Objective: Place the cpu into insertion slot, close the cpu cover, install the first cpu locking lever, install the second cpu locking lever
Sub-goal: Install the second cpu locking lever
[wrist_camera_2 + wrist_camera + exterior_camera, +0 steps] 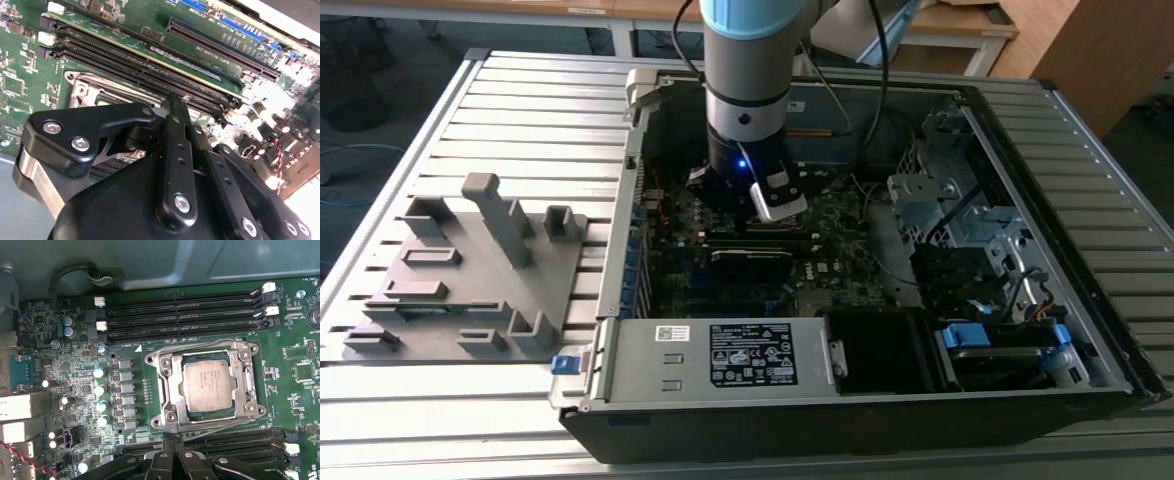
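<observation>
cpu (207, 385) seated in insertion slot (171, 390) | cpu cover (248, 382) down around it | levers: latching unclear | gripper (172, 442) pressed together, empty, just beside socket

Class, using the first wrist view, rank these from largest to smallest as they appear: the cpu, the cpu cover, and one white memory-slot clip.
1. cpu cover, the metal frame around the chip.
2. cpu, sitting inside the frame's window.
3. white memory-slot clip, by far the smallest.
</observation>
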Tool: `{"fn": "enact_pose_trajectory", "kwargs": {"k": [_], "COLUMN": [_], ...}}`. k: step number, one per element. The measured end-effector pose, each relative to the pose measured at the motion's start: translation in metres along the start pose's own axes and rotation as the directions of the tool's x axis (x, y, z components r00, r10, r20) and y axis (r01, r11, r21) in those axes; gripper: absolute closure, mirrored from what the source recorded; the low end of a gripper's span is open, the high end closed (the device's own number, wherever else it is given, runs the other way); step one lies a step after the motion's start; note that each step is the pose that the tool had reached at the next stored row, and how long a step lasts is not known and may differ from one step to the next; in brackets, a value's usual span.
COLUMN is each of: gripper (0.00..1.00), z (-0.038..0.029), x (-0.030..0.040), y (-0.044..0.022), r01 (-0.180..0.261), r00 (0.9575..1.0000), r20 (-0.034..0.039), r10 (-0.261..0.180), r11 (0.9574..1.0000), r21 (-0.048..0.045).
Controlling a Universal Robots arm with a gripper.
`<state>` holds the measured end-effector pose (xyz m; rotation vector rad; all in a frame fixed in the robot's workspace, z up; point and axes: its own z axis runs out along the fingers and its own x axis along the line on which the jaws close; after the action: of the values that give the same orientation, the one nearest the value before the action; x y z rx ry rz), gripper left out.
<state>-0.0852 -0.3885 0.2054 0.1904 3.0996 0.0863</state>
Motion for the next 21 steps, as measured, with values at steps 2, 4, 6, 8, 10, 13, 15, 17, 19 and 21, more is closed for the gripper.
{"fn": "enact_pose_trajectory", "kwargs": {"k": [2, 4, 6, 8, 10, 13, 15, 17, 19, 21], "gripper": [0.90, 0.90, 0.90, 0.90, 0.90, 0.90, 0.90, 0.90, 0.90, 0.90], "z": [0.0005, 0.0012, 0.0018, 0.0022, 0.0024, 0.0027, 0.0038, 0.0053, 0.0064, 0.0067], "x": [0.0002, 0.0009, 0.0013, 0.0018, 0.0021, 0.0025, 0.0032, 0.0044, 0.0055, 0.0060], "y": [-0.0001, -0.0002, -0.0003, -0.0003, -0.0004, -0.0005, -0.0005, -0.0009, -0.0011, -0.0012], "r01": [0.000, 0.000, 0.000, 0.000, -0.001, -0.001, -0.001, -0.001, -0.002, -0.002], "r00": [1.0000, 1.0000, 1.0000, 1.0000, 1.0000, 1.0000, 1.0000, 1.0000, 1.0000, 1.0000], "r20": [0.0000, -0.0001, -0.0006, -0.0015, -0.0026, -0.0040, -0.0040, -0.0044, -0.0049, -0.0058], "r10": [0.000, 0.000, 0.000, 0.000, 0.001, 0.001, 0.001, 0.001, 0.001, 0.001], "r11": [1.0000, 1.0000, 1.0000, 0.9999, 0.9998, 0.9995, 0.9994, 0.9994, 0.9993, 0.9990], "r21": [-0.0001, -0.0005, -0.0029, -0.0118, -0.0207, -0.0317, -0.0343, -0.0354, -0.0383, -0.0447]}}
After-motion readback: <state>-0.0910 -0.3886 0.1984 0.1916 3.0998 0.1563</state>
